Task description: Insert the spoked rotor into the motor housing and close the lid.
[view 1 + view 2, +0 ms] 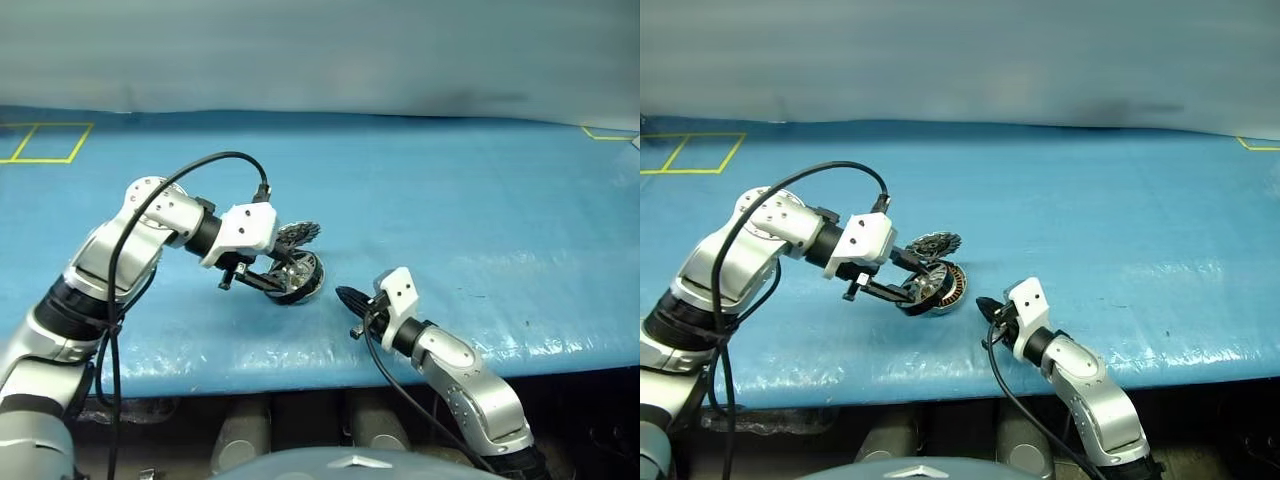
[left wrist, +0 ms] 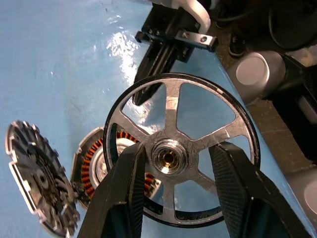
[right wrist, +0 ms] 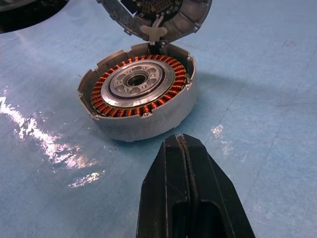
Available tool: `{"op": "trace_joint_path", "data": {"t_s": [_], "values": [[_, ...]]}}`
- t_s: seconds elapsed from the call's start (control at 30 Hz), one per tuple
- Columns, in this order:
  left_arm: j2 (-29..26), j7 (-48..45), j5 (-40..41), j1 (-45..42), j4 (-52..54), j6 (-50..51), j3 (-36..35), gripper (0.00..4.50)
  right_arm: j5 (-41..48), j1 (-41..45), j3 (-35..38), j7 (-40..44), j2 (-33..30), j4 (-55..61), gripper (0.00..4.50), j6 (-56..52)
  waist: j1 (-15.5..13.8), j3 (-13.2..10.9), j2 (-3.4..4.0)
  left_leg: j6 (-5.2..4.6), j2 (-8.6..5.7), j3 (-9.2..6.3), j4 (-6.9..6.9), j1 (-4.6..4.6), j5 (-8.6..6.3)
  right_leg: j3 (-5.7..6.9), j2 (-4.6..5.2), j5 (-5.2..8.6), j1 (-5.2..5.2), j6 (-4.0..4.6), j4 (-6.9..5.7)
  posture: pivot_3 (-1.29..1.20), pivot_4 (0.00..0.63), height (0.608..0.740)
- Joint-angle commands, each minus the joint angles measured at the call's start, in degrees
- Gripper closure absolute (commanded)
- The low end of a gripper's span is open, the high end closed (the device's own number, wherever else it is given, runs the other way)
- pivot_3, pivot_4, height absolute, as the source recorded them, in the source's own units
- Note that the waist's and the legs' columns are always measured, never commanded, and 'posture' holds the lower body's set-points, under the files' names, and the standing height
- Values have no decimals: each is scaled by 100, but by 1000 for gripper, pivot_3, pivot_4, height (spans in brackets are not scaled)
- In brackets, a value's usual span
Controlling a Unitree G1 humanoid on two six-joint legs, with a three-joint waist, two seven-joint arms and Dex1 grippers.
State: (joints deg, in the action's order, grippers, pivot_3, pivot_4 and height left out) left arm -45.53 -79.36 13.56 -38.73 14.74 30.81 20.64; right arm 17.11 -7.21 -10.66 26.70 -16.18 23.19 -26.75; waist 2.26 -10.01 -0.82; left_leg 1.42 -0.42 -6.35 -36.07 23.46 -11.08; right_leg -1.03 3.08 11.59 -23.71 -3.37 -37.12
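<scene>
The spoked rotor, a flat silver wheel, hangs tilted just above the table with my left gripper shut on its hub. Right behind it sits the motor housing, a grey cup with copper windings and a centre hole. The lid stands swung up from the housing's far rim, its dark toothed underside showing. My right gripper rests shut and empty a short way to the near right of the housing. From the head, the rotor partly covers the housing below the raised lid.
The blue table cover stretches wide behind and to the right of the housing. Its front edge runs close under both grippers. Yellow tape squares mark the far left. A black cable loops over my left arm.
</scene>
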Motion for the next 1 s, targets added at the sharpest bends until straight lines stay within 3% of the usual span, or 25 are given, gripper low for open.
{"op": "trace_joint_path", "data": {"t_s": [0.03, 0.43, 1.0], "values": [[172, 352, -393, -40, 60, -110, 257, 2774, 132, -69, 155, 131, 88, 70, 4500, 467, -6, 0, 0, 0, 0, 0, 1, 0, 0, 0, 0, 0, 0, 0, 0, 0, 150, 740], [401, 711, -1257, -248, -693, -625, 597, 2774, -33, -369, 152, 612, -32, -344, 4500, 1454, -12, 0, 0, 0, -1, 2, 0, 0, 0, -3, 1, 0, 2, 0, 3, 0, 150, 740], [585, 560, -1672, -400, -1073, -899, 739, 2774, -94, -351, 58, 598, 60, -554, 4500, 1510, -16, 0, 1, 0, -1, 2, 3, 0, 0, -3, 1, 0, 1, 0, 4, 0, 150, 740]]}}
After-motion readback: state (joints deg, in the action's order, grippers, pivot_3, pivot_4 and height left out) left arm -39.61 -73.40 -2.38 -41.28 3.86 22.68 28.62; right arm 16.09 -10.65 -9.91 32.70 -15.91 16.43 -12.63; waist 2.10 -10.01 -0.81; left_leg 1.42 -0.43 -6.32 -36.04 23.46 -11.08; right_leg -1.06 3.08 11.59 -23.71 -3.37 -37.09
